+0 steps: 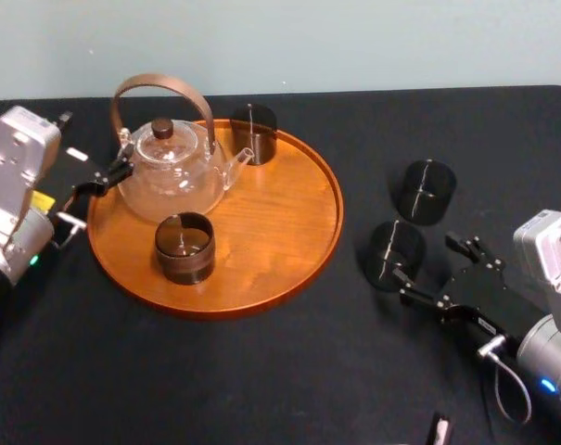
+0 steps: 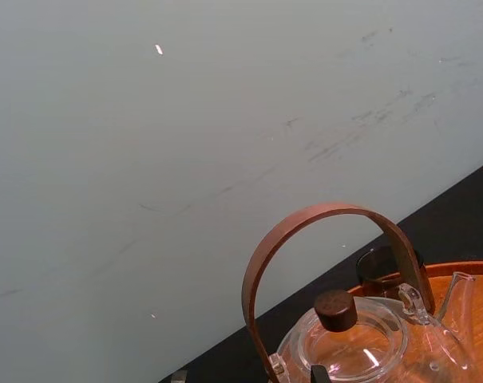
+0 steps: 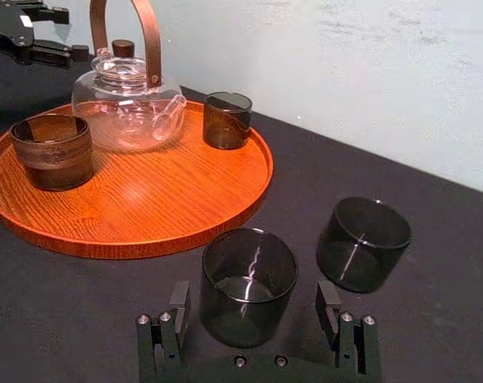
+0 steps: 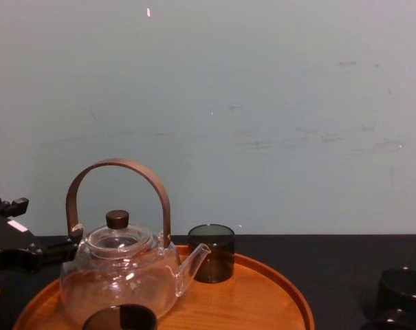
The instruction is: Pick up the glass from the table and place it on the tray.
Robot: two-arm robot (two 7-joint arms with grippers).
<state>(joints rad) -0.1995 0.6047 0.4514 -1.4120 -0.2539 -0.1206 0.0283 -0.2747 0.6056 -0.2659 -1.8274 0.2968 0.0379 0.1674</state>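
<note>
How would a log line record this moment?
right gripper: open at near glass on table | left gripper: beside teapot | tray: two glasses

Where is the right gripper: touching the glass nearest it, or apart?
Apart. Right wrist view: gaps show between the glass and both fingers of the open right gripper.

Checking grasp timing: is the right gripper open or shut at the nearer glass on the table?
Open: the right gripper has a finger on each side of the glass, a gap showing at both.

The right gripper (image 1: 427, 257) reaches forward, jaws spread wide; the left gripper (image 1: 102, 176) sits, apparently idle, far left.
</note>
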